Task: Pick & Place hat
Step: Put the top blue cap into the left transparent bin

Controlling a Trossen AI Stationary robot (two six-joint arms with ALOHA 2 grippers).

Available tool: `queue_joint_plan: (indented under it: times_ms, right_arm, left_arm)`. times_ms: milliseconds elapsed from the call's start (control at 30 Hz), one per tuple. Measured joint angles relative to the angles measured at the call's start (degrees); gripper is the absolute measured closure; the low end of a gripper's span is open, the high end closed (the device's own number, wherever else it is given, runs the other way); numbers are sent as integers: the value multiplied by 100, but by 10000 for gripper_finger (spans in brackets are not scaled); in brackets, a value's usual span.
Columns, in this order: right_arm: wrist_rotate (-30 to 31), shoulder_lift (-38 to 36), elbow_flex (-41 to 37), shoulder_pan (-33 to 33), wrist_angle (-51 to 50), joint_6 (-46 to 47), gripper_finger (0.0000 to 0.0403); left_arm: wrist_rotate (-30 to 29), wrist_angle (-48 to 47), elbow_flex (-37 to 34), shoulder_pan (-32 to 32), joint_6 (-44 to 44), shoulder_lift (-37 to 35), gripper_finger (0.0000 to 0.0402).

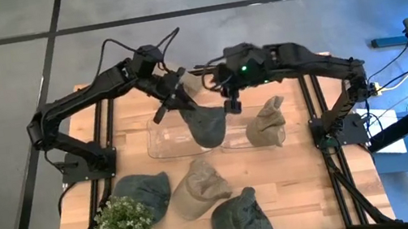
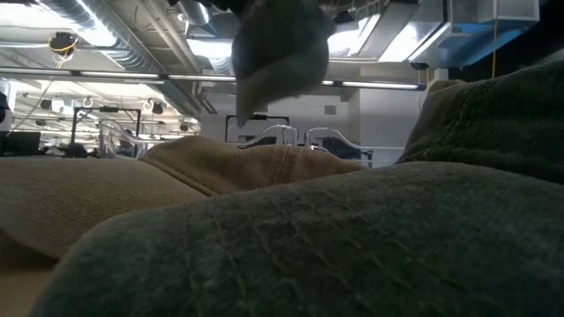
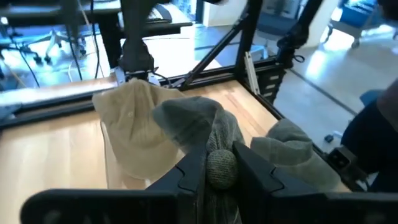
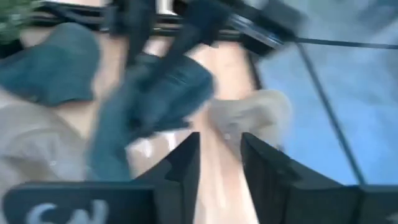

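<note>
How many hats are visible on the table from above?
6: a green hat held by the left gripper over the clear bins, a tan one beside it, another tan one at the back edge, and three in front.

No readable text, label, brand, number or sign shows in any view. The only candidate is a set of blurred white marks on the dark housing of the right gripper (image 4: 217,158) in the right wrist view, and these cannot be made out as letters.
</note>
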Motion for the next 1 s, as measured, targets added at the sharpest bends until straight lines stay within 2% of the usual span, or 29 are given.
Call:
queue_joint_plan:
  times_ms: [200, 300, 367, 467, 600, 733, 833, 1000]
  right_arm:
    - [135, -13, 643, 3, -581, 517, 200]
    - [141, -93, 720, 0, -765, 570, 175]
    - [141, -130, 741, 0, -782, 570, 165]
    - [151, -140, 741, -2, -778, 566, 158]
    - [242, -140, 741, -20, -757, 599, 157]
    - [255, -140, 741, -24, -567, 605, 157]
    - [255, -140, 741, -24, -501, 707, 157]
    - [241, -140, 741, -26, -533, 754, 157]
  left_arm:
    - [8, -688, 448, -11, 828, -2, 349]
    - [141, -957, 533, -11, 1172, 3, 349]
    - [432, -1014, 570, -7, 1408, 30, 349]
    - [568, -1206, 621, -7, 1888, 48, 350]
    - [220, -1756, 940, -37, 2542, 278, 350]
    - [181, -2722, 1607, -39, 3229, 738, 350]
    - [-171, -3411, 2073, -43, 3837, 1093, 350]
    - [-376, -3812, 2349, -164, 4813, 1538, 350]
